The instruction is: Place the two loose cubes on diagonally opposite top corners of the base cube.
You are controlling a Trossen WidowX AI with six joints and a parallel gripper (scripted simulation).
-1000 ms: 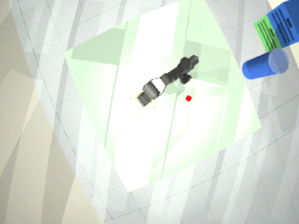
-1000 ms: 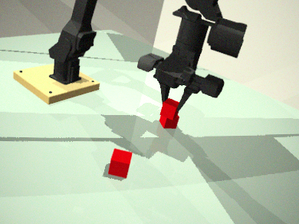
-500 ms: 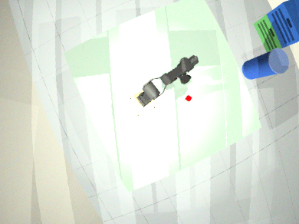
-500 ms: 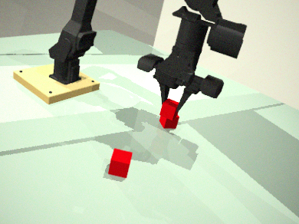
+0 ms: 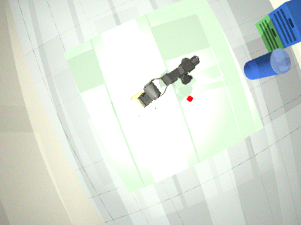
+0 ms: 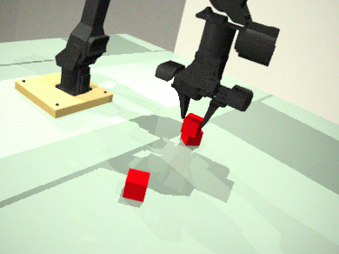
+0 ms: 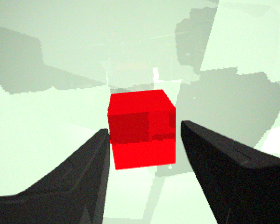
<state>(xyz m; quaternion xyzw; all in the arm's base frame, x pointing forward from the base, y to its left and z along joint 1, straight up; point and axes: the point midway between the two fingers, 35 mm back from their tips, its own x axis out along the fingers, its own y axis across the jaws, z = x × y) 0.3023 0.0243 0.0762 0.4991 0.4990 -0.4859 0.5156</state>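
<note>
The base cube (image 6: 192, 142) is red and sits on the table. A red loose cube (image 6: 191, 126) (image 7: 145, 156) is on top of it, appearing turned or offset against it; the exact overlap cannot be told. In the wrist view it hides nearly all of the base cube. My gripper (image 6: 192, 122) (image 7: 145, 131) is open around the upper cube, with a narrow gap at the left finger and a wider one at the right. The other red loose cube (image 5: 190, 99) (image 6: 136, 185) rests on the table, apart from the stack.
The arm's yellow base plate (image 5: 136, 97) (image 6: 39, 96) is fixed on the pale green table (image 5: 166, 169) (image 6: 65, 226). A blue cylinder (image 5: 258, 67) and blue and green boxes (image 5: 287, 23) are beyond the table's edge. Arm shadows cross the tabletop around the cubes.
</note>
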